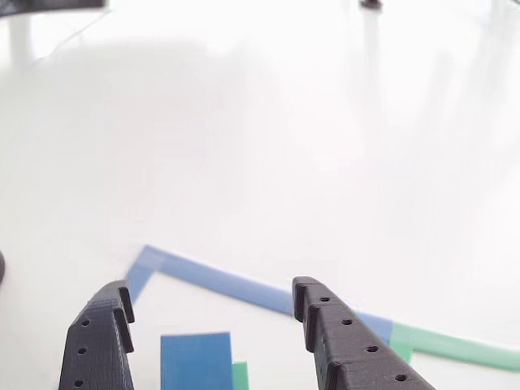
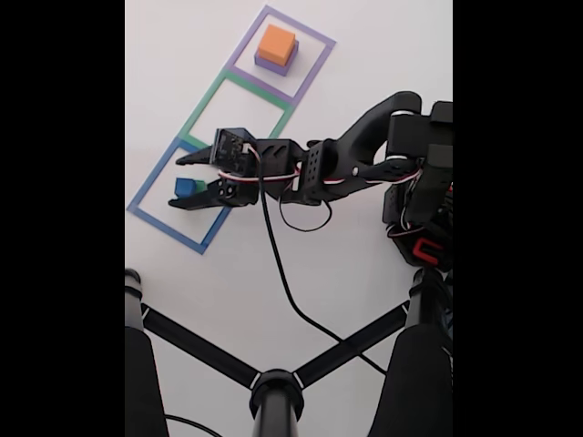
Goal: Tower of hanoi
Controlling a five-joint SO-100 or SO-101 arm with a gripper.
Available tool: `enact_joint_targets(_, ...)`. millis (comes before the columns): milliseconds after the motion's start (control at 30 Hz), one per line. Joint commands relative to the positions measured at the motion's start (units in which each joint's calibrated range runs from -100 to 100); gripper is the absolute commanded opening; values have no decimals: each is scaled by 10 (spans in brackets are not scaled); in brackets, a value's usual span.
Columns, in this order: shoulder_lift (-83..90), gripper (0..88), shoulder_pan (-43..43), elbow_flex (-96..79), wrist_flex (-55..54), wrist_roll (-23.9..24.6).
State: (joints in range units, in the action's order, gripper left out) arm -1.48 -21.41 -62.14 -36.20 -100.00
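Note:
The blue block (image 2: 185,188) lies inside the blue tape square, and a sliver of the green block (image 2: 198,189) shows at its right edge. My gripper (image 2: 178,182) is open, with one finger on each side of the blue block. In the other view the blue block (image 1: 195,361) sits low between the two black fingers, the green block (image 1: 240,376) peeks out beside it, and the gripper (image 1: 213,291) touches neither. The orange block (image 2: 276,42) rests on the purple block (image 2: 272,63) in the purple tape square at the top of the fixed view.
Three tape squares run diagonally across the white table: blue (image 2: 146,215), green (image 2: 206,98), purple (image 2: 314,38). A black stand with spreading legs (image 2: 273,391) fills the bottom of the fixed view. A black cable (image 2: 284,278) trails from the arm.

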Motion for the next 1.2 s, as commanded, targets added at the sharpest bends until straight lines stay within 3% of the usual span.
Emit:
enact_joint_targets(0, 132, 171, 16, 48, 154, 0)
enact_joint_targets(233, 310, 1, 31, 154, 529, 0)
enact_joint_targets(667, 423, 1, 135, 539, 1156, 0)
enact_joint_targets(900, 422, 1, 221, 688, 1324, 0)
enact_joint_targets(1167, 425, 1, 277, 702, 1338, 0)
